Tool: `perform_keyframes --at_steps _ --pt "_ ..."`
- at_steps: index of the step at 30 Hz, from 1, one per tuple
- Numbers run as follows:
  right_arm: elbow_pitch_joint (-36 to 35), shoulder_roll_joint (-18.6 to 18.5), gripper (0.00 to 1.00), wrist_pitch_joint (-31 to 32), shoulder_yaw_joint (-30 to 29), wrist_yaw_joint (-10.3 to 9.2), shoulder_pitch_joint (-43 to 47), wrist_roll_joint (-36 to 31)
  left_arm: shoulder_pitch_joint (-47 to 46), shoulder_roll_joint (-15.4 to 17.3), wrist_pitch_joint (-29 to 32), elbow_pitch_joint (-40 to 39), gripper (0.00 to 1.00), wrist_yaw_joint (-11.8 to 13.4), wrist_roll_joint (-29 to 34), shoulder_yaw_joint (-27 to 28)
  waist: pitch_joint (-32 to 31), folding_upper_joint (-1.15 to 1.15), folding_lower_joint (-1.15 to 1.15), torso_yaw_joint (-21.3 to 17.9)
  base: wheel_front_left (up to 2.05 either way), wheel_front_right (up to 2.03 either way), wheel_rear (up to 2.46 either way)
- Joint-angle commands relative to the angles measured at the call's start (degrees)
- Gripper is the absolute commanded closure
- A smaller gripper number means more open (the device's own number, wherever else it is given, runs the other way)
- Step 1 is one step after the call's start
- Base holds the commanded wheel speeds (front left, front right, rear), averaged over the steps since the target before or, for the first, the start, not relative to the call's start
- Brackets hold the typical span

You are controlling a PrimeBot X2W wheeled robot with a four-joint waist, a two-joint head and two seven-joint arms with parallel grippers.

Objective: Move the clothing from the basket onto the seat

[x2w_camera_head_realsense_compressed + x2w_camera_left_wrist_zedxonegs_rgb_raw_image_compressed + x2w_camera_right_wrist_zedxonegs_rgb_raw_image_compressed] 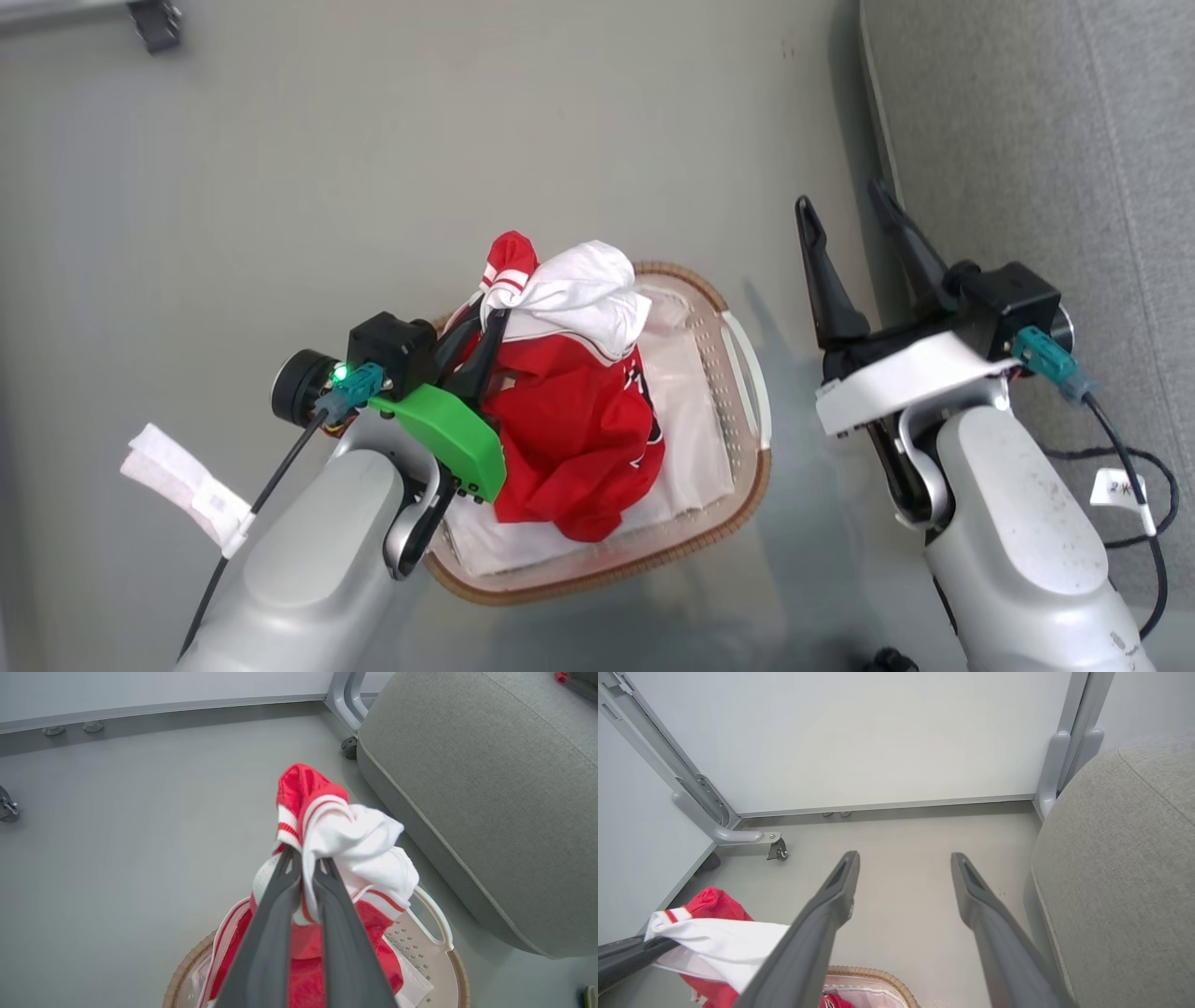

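Jersey (579, 420): judged soft, light, drapey.
Left gripper (306, 858): clenched on its bunched top.
Right gripper (905, 858): spread, empty.

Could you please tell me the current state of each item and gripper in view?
basket: upright on the floor, white liner inside.
clothing: bunched, top pinched and lifted, lower part hanging into the basket.
left gripper: shut on the clothing.
right gripper: open, holding nothing.
seat: beside the basket, apart from it.
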Motion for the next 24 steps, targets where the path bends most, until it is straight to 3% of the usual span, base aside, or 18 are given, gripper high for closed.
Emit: perform_keyframes --at_steps 1,24 --pt "0.35 -0.25 0.0 -0.11 -0.19 -0.07 1.48 0.24 1.37 -0.26 -0.02 -0.8 1.0 0.02 0.72 0.65 -6.39 0.0 0.0 2.45 0.0 0.0 0.0" --pt "2.67 -0.24 0.0 -0.11 0.66 -0.07 10.54 2.21 6.81 -3.83 -0.02 -20.51 1.0 0.02 7.66 12.81 -20.64 0.0 0.0 4.96 0.0 0.0 0.0"
